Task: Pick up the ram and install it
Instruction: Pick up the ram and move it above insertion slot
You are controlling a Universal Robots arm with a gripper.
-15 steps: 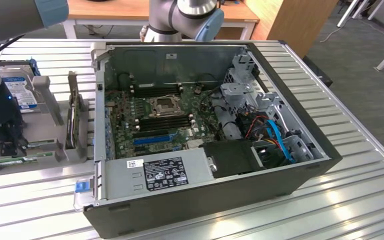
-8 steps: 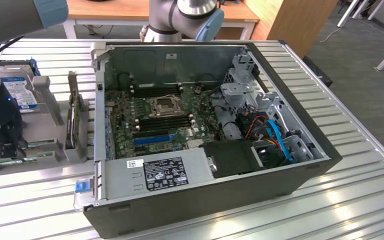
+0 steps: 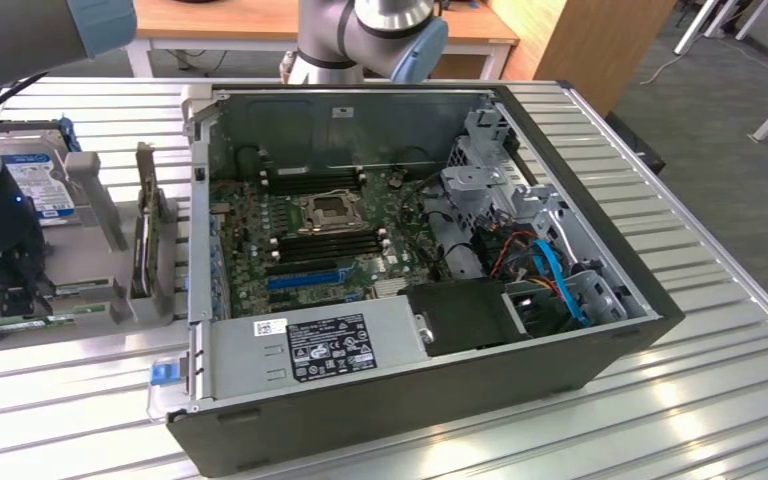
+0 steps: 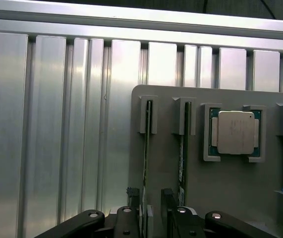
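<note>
Wrist view: gripper (image 4: 149,196) open, jaws astride ram (image 4: 145,144), which stands on edge in grey holder (image 4: 220,188) slot. Second stick (image 4: 183,144) sits just beside one finger. Exterior view: holder on table (image 3: 704,400) at 9 o'clock of computer case (image 3: 491,390). Centre your jaws on ram, squeeze flat faces, lift straight along slot, keep clear of neighbouring stick.
</note>
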